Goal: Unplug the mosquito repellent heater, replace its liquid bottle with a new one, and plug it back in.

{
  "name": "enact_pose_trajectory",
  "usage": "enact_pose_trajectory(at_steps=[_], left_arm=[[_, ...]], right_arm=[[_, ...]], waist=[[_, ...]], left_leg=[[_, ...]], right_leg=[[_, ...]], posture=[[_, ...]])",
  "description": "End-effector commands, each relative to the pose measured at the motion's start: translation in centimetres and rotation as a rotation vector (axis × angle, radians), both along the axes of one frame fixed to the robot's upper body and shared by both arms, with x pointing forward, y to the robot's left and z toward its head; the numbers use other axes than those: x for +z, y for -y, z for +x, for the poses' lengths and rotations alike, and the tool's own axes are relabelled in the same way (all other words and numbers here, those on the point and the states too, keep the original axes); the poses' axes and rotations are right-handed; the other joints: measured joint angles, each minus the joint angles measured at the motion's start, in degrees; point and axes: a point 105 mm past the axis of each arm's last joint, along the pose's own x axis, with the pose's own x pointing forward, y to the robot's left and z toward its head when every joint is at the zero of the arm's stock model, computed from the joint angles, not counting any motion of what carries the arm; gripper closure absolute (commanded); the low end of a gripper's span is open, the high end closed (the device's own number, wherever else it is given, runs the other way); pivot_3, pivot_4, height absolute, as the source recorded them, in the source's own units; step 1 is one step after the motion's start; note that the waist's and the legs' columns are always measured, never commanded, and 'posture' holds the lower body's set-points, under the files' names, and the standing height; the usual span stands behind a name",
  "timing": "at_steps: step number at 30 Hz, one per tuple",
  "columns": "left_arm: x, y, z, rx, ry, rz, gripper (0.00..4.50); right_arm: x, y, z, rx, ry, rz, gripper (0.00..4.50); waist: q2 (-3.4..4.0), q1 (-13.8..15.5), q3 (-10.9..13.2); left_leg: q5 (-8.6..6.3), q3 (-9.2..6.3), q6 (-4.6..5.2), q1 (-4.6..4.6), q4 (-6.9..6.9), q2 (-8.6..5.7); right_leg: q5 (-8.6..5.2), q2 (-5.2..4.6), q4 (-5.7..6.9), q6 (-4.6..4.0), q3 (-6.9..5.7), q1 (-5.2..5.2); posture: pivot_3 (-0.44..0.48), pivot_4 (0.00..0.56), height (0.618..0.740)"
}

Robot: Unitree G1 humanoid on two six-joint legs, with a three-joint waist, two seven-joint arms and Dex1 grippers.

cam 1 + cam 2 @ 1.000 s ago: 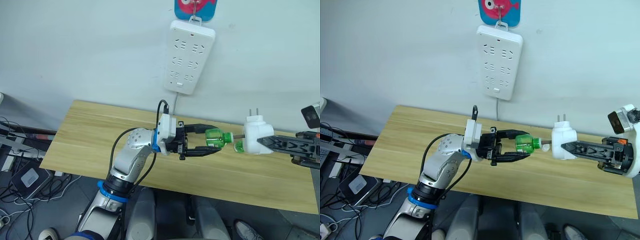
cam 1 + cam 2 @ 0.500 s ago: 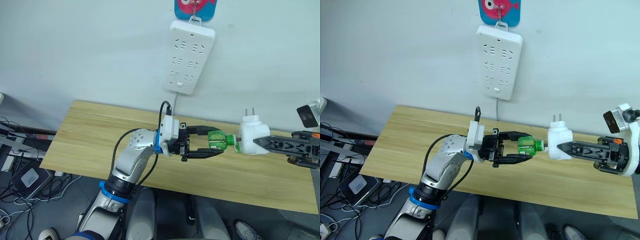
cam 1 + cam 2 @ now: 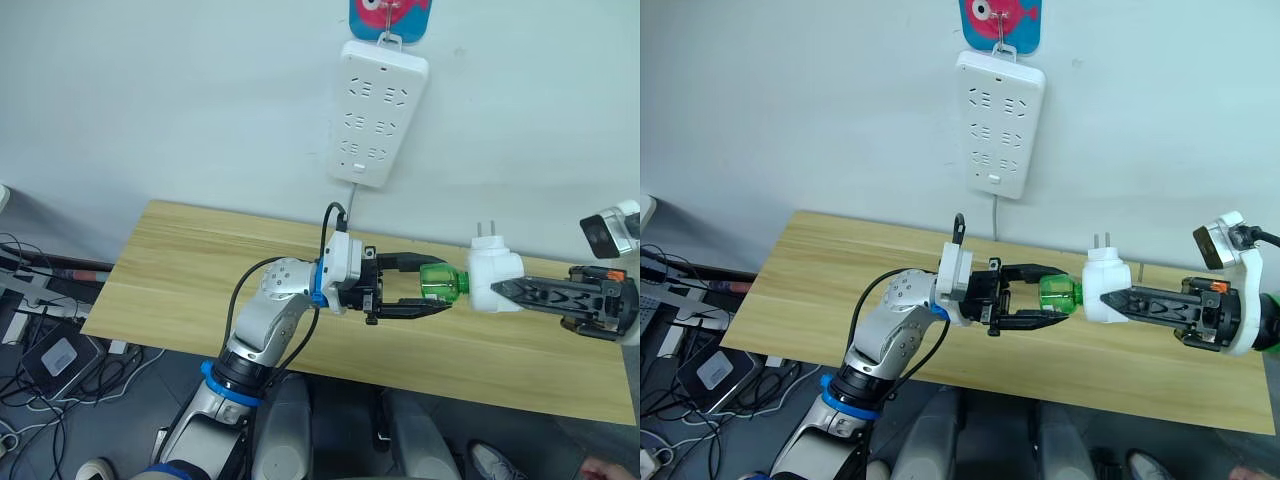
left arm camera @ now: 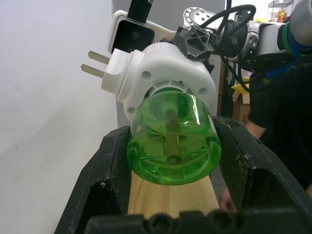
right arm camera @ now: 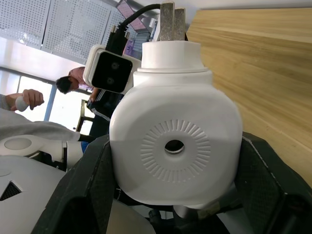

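Fingers of my left gripper [image 3: 432,293] clamp the clear green plastic liquid bottle [image 3: 441,281]; its neck is right at the small white rounded plastic heater [image 3: 1105,292], which my right gripper [image 3: 1118,302] pinches over the wooden table [image 3: 190,270].

Silver left arm [image 3: 262,315], blue joint rings, black cable; black two-finger tools, white wrist housings.

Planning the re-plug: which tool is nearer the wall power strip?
Left. The left tool sits almost below the power strip; the right tool, holding the heater, is farther right.
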Motion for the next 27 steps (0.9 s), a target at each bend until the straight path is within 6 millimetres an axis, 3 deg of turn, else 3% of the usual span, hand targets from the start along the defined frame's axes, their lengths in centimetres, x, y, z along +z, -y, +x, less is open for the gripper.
enact_pose_trajectory(at_steps=[1, 13, 18, 27], left_arm=[[0.7, 0.5, -1.1, -0.046, 0.042, -0.009, 2.22], [0.4, 0.7, -0.8, -0.044, 0.041, 0.0, 2.22], [0.4, 0.5, -0.3, -0.024, 0.034, -0.007, 2.22], [1.2, 0.4, 0.1, -0.001, 0.008, -0.039, 2.22]], right_arm=[[0.9, -1.4, -0.9, 0.078, 0.051, -0.006, 1.52], [0.2, -2.8, -0.4, 0.053, 0.084, -0.086, 1.52], [0.5, -2.7, -0.4, 0.069, 0.084, -0.055, 0.02], [-0.6, -3.4, -2.0, 0.126, 0.044, -0.049, 0.02]], waist=[[0.0, 0.0, 0.0], [0.0, 0.0, 0.0], [0.0, 0.0, 0.0], [0.0, 0.0, 0.0]], left_leg=[[0.0, 0.0, 0.0, 0.0, 0.01, 0.0], [0.0, -0.03, 0.01, -0.04, 0.0, 0.0], [0.0, -0.05, 0.01, -0.06, 0.02, 0.0], [0.0, -0.06, 0.01, -0.05, 0.01, 0.01]], right_leg=[[0.0, 0.0, 0.0, 0.0, 0.0, 0.0], [0.01, 0.01, -0.01, -0.02, -0.01, 0.0], [0.01, 0.01, 0.0, -0.02, -0.03, 0.0], [0.02, 0.02, 0.01, -0.03, -0.03, 0.0]], posture=[[0.167, 0.328, 0.74], [0.162, 0.333, 0.74], [0.162, 0.334, 0.74], [0.165, 0.338, 0.74]])
